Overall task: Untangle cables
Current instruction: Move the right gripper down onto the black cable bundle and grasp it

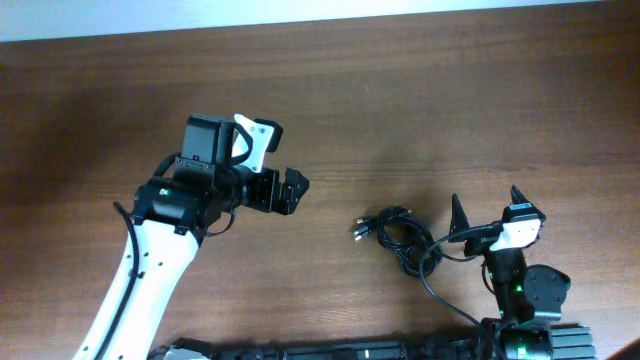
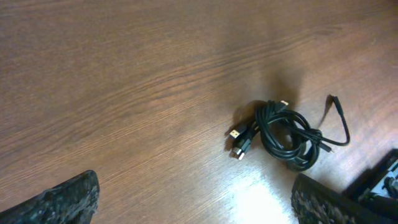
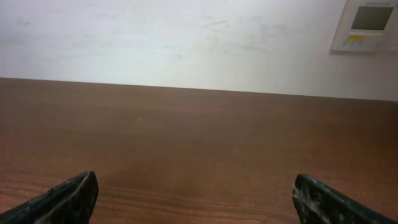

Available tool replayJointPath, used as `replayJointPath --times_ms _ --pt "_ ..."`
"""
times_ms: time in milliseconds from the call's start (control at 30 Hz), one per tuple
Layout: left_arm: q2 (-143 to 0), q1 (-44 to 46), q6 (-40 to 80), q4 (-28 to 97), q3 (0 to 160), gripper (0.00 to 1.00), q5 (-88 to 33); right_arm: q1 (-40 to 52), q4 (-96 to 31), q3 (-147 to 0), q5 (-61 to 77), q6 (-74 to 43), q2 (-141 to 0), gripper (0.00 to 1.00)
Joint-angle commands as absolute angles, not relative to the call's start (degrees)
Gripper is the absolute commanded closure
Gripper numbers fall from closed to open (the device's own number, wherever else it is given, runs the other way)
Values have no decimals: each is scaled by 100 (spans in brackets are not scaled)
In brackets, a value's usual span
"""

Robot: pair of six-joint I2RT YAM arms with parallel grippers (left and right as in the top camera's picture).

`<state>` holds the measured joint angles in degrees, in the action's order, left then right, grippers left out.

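Black cables (image 1: 398,232) (image 2: 283,134) bunched in tangled coil on table, plugs protruding.

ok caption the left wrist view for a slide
Tangled black cables lie on the wooden table, ahead of the open left end effector.

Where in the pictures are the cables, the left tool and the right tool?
cables (image 2: 297,158), left wrist view, on the coil's lower arc.
left tool (image 1: 288,158), overhead view, midway between its open fingertips.
right tool (image 1: 485,205), overhead view, midway between its open fingertips.

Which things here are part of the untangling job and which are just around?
Job: tangled bundle of thin black cables with metal-tipped plugs; open left gripper; open right gripper.
Just there: brown wooden table; white wall panel with small screen.
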<state>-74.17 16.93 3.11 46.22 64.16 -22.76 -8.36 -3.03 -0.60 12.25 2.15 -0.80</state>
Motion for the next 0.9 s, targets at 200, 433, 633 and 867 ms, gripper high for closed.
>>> replayJointPath --times_ms 200,433,633,867 --pt "-7456 1726 386 4768 6556 1 -2443 -779 -362 -82 2408 -526 -47 1" --pt "-7456 1726 386 4766 6554 1 -2440 -790 -972 -580 2637 -998 -47 1" --pt "-7456 1726 386 4766 6552 1 -2438 -788 -1865 -1476 2593 -947 -405 1" --pt "-7456 1726 386 4766 6552 1 -2438 -788 -3277 -2792 2596 -119 -1931 1"
